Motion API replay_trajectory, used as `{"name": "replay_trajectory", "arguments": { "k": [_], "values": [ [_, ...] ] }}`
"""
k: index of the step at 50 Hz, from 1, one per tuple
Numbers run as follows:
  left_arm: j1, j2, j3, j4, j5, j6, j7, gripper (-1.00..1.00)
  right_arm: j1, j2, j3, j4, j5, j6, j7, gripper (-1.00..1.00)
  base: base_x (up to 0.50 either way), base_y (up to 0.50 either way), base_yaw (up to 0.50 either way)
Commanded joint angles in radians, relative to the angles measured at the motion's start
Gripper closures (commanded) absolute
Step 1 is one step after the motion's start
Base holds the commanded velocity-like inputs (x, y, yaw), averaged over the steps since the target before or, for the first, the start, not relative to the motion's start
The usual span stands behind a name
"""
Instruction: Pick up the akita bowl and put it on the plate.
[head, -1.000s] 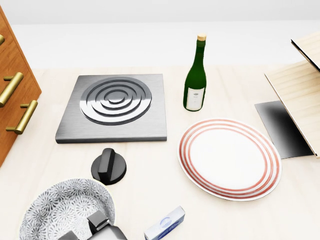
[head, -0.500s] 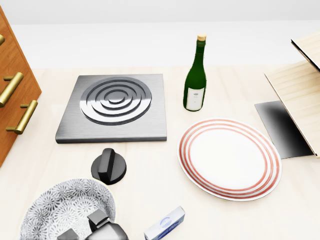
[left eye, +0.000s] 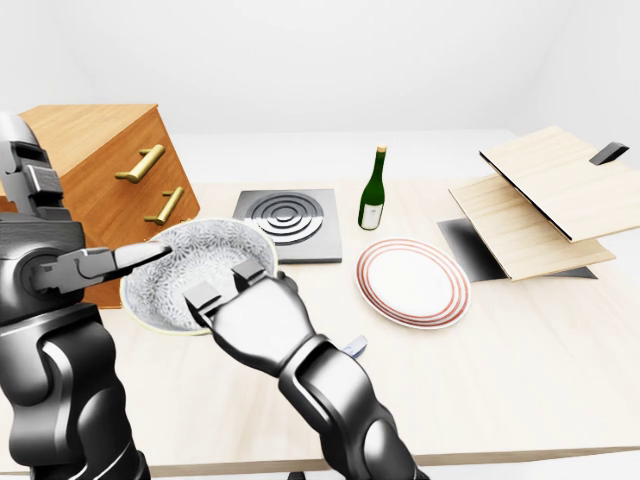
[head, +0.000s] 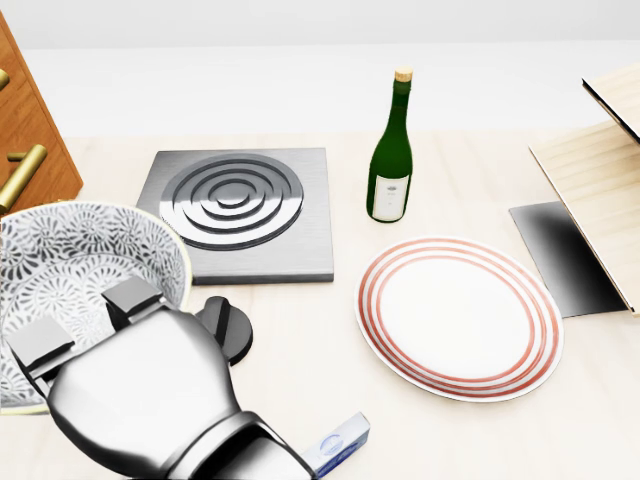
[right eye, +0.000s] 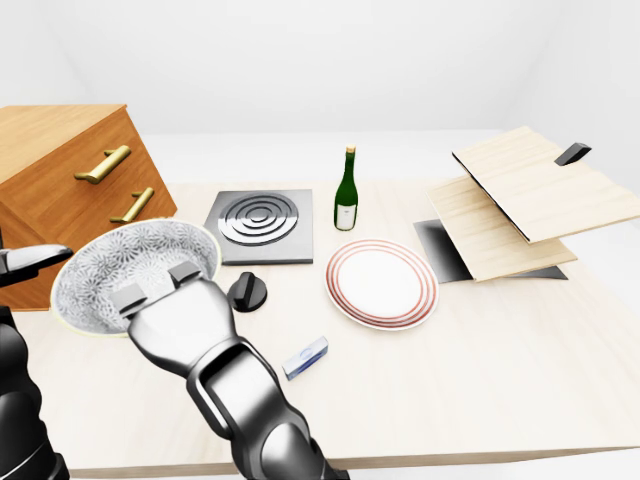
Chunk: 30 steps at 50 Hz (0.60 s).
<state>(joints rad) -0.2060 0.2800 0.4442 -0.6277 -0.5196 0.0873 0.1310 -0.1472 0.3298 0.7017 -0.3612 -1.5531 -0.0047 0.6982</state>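
Note:
The akita bowl (head: 70, 260), white with a grey flower pattern, hangs tilted above the table at the left of the head view. My right hand (head: 85, 320) is shut on its near rim, with two fingers (head: 132, 298) hooked inside the bowl. The plate (head: 458, 316), white with red rings, lies flat on the table to the right of the bowl and well apart from it. In the left-eye view my left hand (left eye: 135, 258) stands open beside the bowl's left rim, its fingers stretched out and closed round nothing.
A green wine bottle (head: 390, 160) stands just above the plate. A grey burner plate (head: 232, 210) and a black knob (head: 235, 332) lie between bowl and plate. A small blue box (head: 340, 445) lies near the bottom edge. A wooden cabinet (left eye: 110, 170) is left, wooden boards (left eye: 540, 200) right.
The bowl has risen off the table in my right hand and now sits higher and larger at the left of the head view. The camera has not moved.

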Motion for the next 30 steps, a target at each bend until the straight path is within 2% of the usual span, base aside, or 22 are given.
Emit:
{"name": "replay_trajectory", "arguments": {
  "k": [1, 4, 20, 26, 30],
  "values": [
    [-0.004, 0.003, 0.005, 0.002, -0.006, 0.000, 0.007, -1.00, -0.098, 0.019, -0.051, -0.104, -0.080, -0.058, 0.000, 1.00, 0.00, 0.00, 0.00],
    [0.001, -0.001, 0.003, -0.015, -0.018, 0.000, 0.014, -1.00, -0.099, 0.019, -0.067, -0.091, -0.068, -0.067, 0.000, 1.00, 0.00, 0.00, 0.00],
    [0.001, 0.001, 0.001, 0.002, -0.011, 0.000, 0.008, -1.00, -0.064, 0.019, -0.082, -0.074, -0.041, -0.074, 0.000, 1.00, 0.00, 0.00, 0.00],
    [-0.001, 0.003, 0.004, -0.002, -0.016, 0.000, 0.012, -1.00, -0.119, -0.008, -0.198, -0.090, 0.010, -0.083, 0.000, 1.00, 0.00, 0.00, 0.00],
    [0.000, 0.004, 0.003, 0.000, -0.013, 0.000, 0.011, -1.00, -0.181, -0.057, -0.309, -0.115, 0.071, -0.083, 0.000, 1.00, 0.00, 0.00, 0.00]
  ]
}}
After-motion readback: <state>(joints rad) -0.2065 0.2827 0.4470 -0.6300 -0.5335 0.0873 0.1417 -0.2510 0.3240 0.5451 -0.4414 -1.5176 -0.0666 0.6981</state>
